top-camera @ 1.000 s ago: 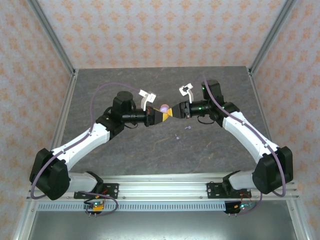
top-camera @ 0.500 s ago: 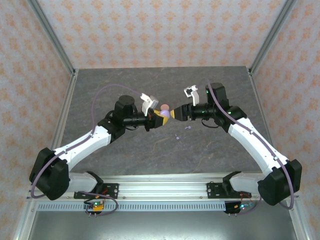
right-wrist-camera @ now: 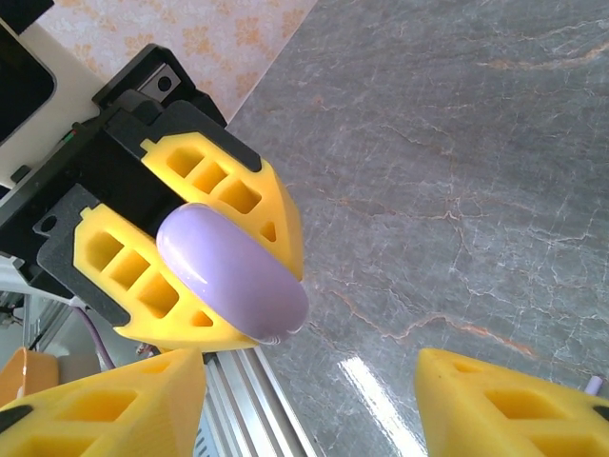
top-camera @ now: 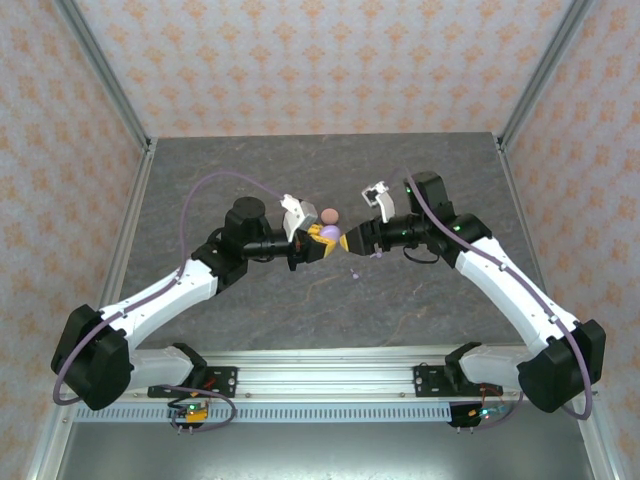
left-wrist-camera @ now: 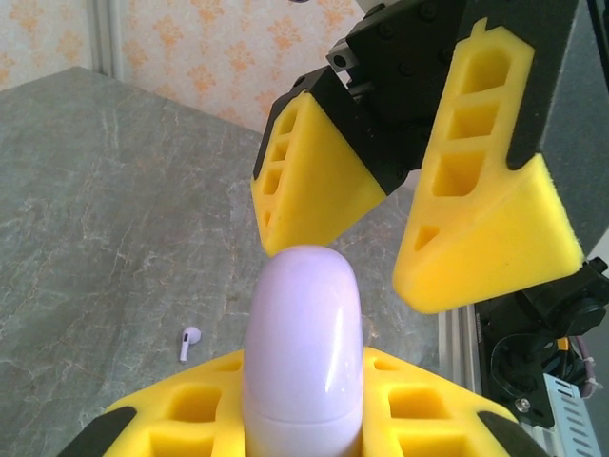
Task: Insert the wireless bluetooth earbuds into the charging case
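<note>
Closed lavender case (left-wrist-camera: 303, 352), loose lavender earbud (left-wrist-camera: 190, 341)

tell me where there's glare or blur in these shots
right wrist: white glare patch on the table, near yellow fingers look slightly soft; left wrist: a shine streak down the lavender case; top external: even light, sharp, only faint shadows under the arms

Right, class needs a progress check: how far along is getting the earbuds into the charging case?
Done: the left gripper holds the lavender charging case, its lid looking shut. In hand: the open right gripper flanks the case's top, probably to open it. Left: a lavender earbud lies on the table; nothing looks inserted.
</note>
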`<state>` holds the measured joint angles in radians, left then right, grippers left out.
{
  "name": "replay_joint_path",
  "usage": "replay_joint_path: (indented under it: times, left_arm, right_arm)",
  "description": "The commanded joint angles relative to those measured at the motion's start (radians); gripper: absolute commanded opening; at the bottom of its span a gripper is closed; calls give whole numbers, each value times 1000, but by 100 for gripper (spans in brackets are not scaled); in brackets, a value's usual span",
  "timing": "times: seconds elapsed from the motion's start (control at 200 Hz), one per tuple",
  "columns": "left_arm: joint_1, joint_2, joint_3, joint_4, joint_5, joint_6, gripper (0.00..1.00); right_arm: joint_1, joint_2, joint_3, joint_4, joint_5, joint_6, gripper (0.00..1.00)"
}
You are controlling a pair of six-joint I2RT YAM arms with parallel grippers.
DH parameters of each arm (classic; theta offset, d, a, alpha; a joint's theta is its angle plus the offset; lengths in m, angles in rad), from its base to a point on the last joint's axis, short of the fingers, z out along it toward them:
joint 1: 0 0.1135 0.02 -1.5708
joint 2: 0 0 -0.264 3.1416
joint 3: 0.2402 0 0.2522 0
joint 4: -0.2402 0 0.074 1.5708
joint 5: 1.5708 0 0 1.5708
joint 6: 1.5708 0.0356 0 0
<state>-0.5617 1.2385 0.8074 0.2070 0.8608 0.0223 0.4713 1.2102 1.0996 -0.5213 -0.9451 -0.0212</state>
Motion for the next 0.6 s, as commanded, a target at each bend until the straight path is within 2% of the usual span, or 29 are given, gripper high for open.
replay_joint_path:
  times: [0.0,0.596]
  left_arm:
    - [-15,-24,-4,40,36,41,13]
    - [-45,-32,12,3,59,71,13]
  right_arm:
    - [11,-21,40,-11,-22,-28,61]
    - [12,6,59,29,105,24,61]
